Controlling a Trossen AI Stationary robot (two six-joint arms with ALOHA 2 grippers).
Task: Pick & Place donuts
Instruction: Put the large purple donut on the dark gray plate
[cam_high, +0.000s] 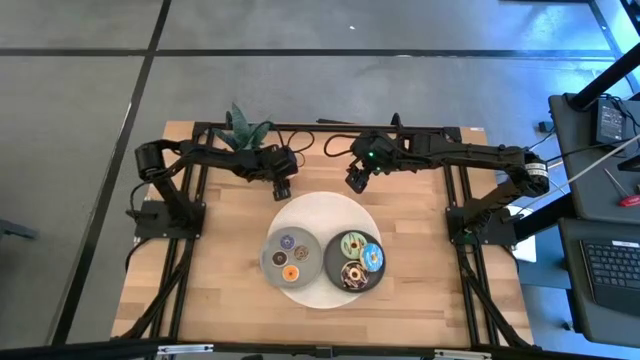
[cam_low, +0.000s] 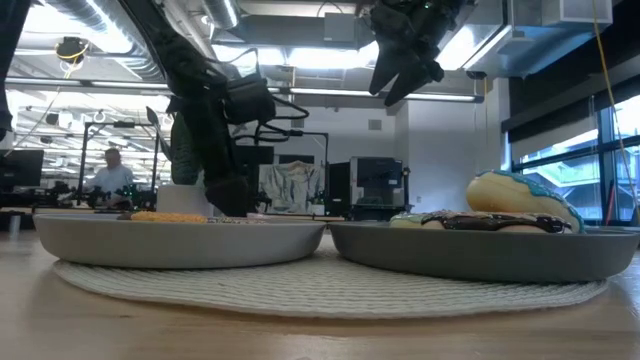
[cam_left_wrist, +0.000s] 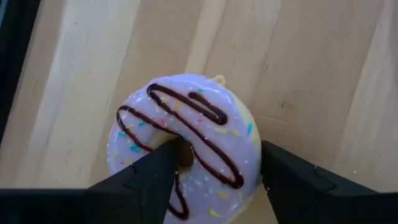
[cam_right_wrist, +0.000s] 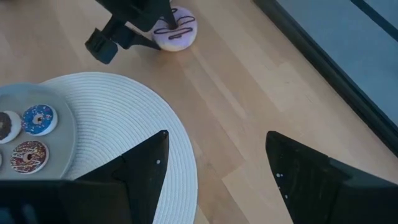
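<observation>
You are closing the left gripper (cam_left_wrist: 211, 177) — jaws part-open, straddling one side of the purple donut (cam_left_wrist: 186, 140), not yet gripping — so be keeping it centred.

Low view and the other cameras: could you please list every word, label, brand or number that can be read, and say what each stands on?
No readable text in any view.
Low view: the room behind holds monitors and equipment, but any markings there are too blurred to read.
High view: the keyboard keys are too small to read.
Wrist views: the purple donut, the plate and the table carry no lettering.
</observation>
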